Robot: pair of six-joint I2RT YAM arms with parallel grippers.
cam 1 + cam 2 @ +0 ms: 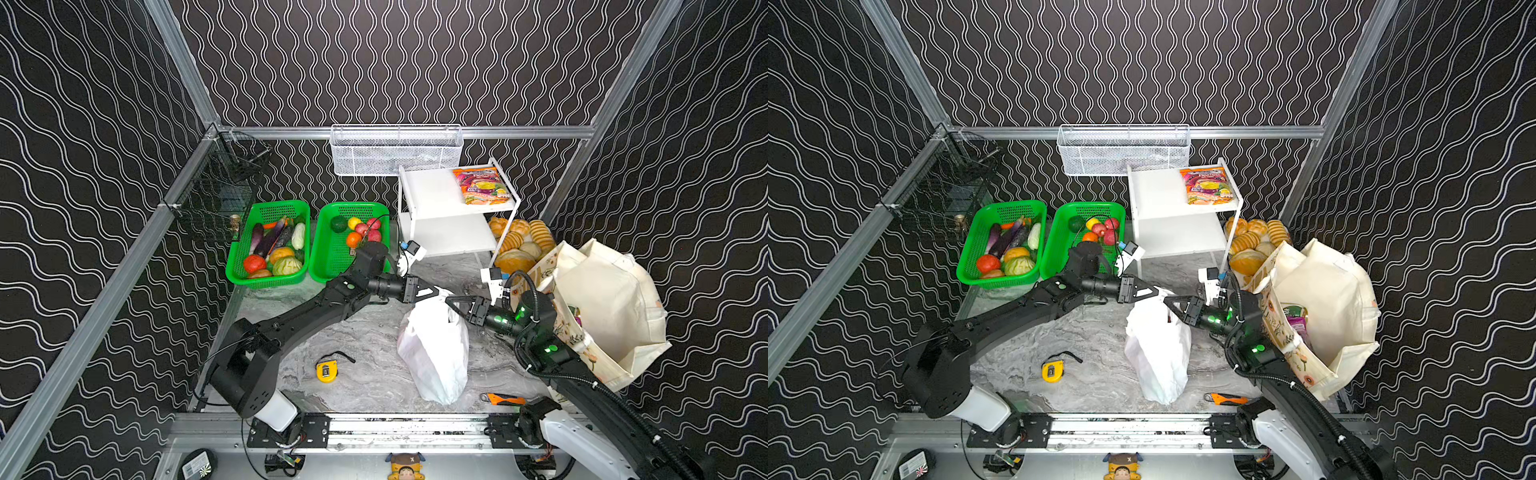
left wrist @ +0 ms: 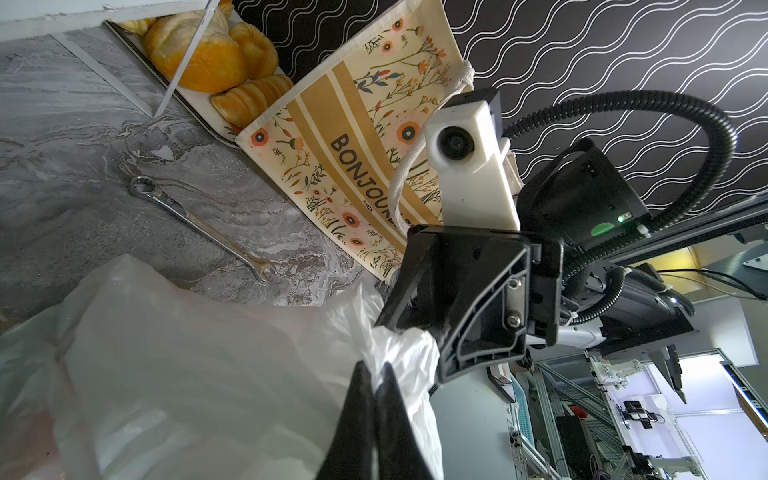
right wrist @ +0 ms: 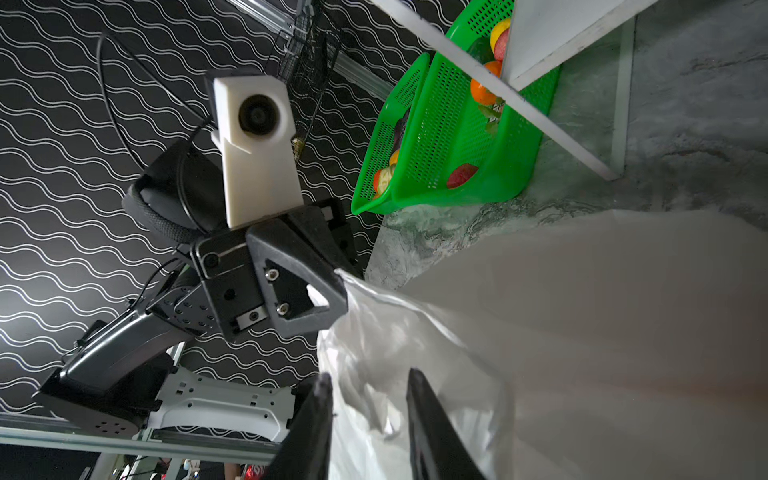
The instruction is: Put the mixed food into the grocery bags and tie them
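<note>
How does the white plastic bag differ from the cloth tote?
The white plastic bag is plain, thin and smaller; the cloth tote is bigger, with flowers and BONJOUR printed on its side. The left tool pinches the plastic bag's top; the tote gapes open, held by no tool. Both have handles.

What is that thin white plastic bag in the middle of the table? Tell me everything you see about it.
The thin white plastic bag is crinkled, slightly see-through and bulging, and sits on the grey marbled tabletop. The left gripper is pinched shut on a bunched handle at its top. The right gripper has its jaws apart around a loose fold there. Its contents cannot be made out.
</note>
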